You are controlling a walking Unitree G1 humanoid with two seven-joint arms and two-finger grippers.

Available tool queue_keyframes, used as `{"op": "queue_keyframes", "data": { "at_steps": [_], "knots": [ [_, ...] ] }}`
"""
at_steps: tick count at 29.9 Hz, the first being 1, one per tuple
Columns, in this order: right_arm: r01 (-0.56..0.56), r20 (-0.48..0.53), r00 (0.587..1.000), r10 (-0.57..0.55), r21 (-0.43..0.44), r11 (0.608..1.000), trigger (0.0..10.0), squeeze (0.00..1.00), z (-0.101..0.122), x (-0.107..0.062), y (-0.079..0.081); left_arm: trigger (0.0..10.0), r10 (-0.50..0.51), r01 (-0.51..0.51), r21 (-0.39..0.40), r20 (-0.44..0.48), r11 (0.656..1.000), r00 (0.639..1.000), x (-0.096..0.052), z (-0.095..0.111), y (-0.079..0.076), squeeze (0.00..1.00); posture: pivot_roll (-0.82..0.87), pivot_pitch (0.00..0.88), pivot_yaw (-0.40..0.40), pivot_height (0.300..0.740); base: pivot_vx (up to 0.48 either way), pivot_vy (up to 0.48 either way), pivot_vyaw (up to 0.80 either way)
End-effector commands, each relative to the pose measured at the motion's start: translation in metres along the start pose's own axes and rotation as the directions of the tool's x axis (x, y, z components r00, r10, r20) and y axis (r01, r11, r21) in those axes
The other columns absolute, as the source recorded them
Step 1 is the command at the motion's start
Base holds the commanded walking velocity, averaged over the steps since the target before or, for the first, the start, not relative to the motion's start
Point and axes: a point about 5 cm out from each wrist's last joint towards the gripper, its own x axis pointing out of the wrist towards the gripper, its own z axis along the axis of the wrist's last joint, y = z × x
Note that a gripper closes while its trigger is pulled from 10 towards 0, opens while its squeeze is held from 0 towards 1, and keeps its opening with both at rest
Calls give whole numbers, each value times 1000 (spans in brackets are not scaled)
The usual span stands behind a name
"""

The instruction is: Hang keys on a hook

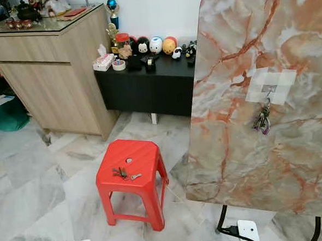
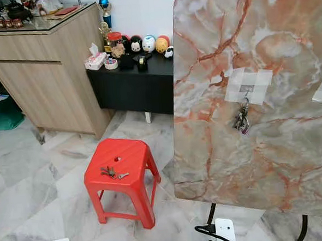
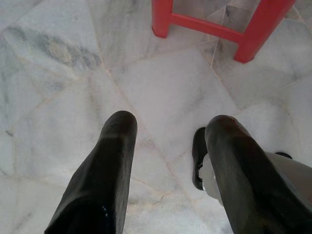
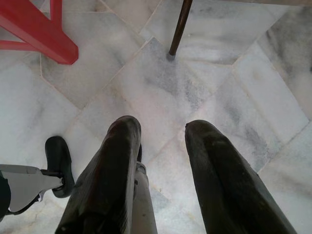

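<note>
While both arms hang idle, I list:
Left gripper (image 3: 168,141): spread, empty.
Right gripper (image 4: 163,131): spread, empty.
Small metal keys (image 1: 124,173): on red plastic stool (image 1: 146,154), lower left, unpicked.
Taped wall hook (image 1: 269,90): two o'clock, bears another key bunch (image 1: 262,120).

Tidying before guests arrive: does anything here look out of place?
A loose bunch of keys lies on the red stool, while another bunch hangs from the hook on the marble board.

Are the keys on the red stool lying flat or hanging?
Lying flat: the keys rest loose on the red stool, near its middle hole.
</note>
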Motion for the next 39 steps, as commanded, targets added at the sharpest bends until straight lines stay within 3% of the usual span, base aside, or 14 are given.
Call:
{"op": "queue_keyframes", "data": {
  "at_steps": [1,12,39],
  "knots": [
    [-3,13,1000,3,-6,1000,10000,0,4,0,2,10000,0,0,-1,-8,1000,1000,0,-1,1,0,15,0,-4,740,0,0,0],
    [-3,-16,1000,2,-21,1000,10000,0,-6,-1,0,10000,25,-25,-21,-22,999,999,-2,-4,18,0,23,0,-7,740,0,0,0],
    [-4,-4,1000,4,-16,1000,10000,0,-2,0,3,10000,18,-18,-22,-15,1000,1000,-1,-2,13,0,27,0,-3,740,0,264,0]
  ]
}}
